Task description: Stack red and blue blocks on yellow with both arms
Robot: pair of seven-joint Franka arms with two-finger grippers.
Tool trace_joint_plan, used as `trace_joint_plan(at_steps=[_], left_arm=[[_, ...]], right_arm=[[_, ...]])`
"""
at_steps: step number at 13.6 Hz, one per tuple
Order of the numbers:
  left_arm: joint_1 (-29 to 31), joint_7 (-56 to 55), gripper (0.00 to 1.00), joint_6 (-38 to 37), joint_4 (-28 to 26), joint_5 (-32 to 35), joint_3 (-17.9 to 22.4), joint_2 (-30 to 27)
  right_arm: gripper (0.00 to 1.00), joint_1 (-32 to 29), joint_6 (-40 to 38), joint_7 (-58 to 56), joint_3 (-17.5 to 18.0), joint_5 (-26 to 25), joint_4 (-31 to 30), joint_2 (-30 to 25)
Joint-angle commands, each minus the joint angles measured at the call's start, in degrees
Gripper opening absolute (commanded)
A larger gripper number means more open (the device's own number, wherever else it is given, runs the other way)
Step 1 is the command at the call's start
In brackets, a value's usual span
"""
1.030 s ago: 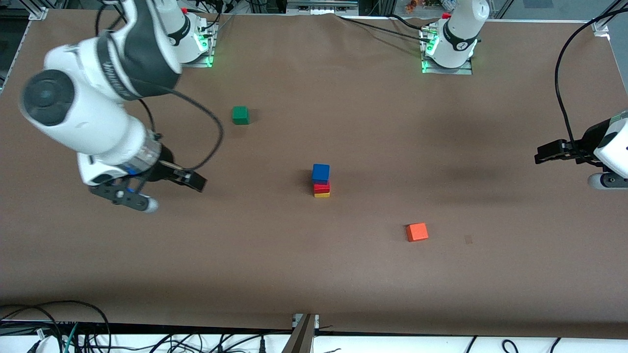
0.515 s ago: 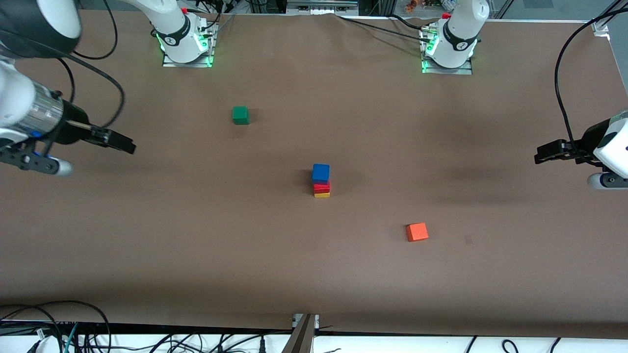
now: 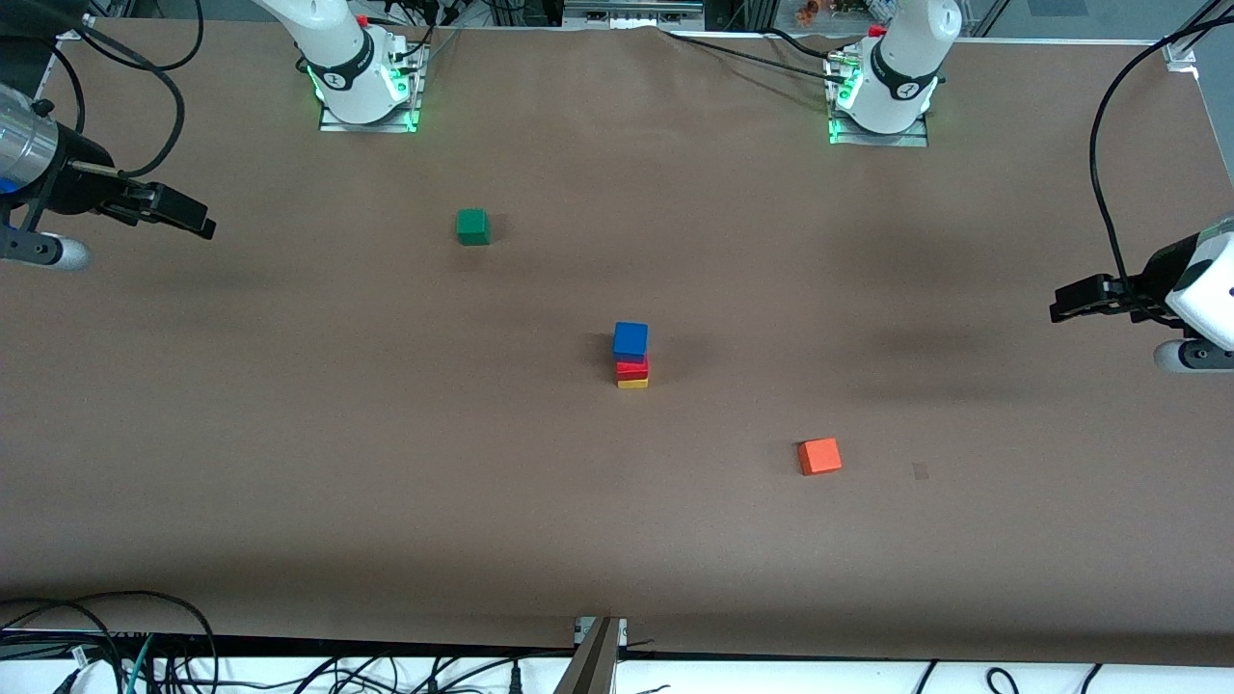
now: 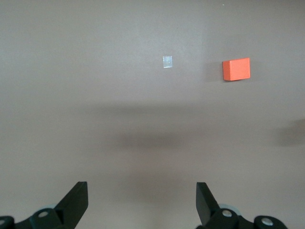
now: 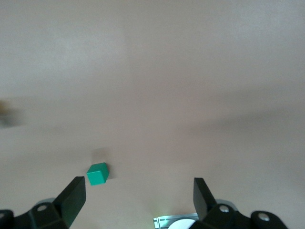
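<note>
In the front view a stack stands mid-table: the blue block (image 3: 630, 339) on the red block (image 3: 632, 367) on the yellow cube (image 3: 632, 384). My right gripper (image 3: 188, 217) is open and empty, up in the air over the table's edge at the right arm's end. In its wrist view (image 5: 139, 195) the jaws stand wide apart over the table. My left gripper (image 3: 1065, 304) is open and empty, held over the left arm's end of the table. Its wrist view (image 4: 142, 200) shows the jaws wide apart. Only the right wrist view shows part of the stack, blurred at its left edge.
A green cube (image 3: 472, 226) lies farther from the camera than the stack, toward the right arm's end; it also shows in the right wrist view (image 5: 97, 174). An orange cube (image 3: 819, 456) lies nearer the camera, toward the left arm's end, also in the left wrist view (image 4: 236, 69). Cables run along the table's near edge.
My right arm has swung away from the stack, out toward its end of the table and up. The left arm and the stack have not moved.
</note>
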Motion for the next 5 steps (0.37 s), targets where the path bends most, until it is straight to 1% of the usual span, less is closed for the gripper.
trace_joint_plan(at_steps=[1, 5], left_arm=[[0.33, 1.31, 1.00, 0.45, -0.65, -0.98, -0.16, -0.71], [0.33, 1.31, 1.00, 0.45, -0.65, -1.24, -0.07, -0.71]], right_arm=[[1.00, -2.08, 0.74, -3.79, 2.33, -1.73, -0.73, -0.56], [1.00, -2.08, 1.10, -5.03, 2.15, -1.65, 0.77, 0.68]])
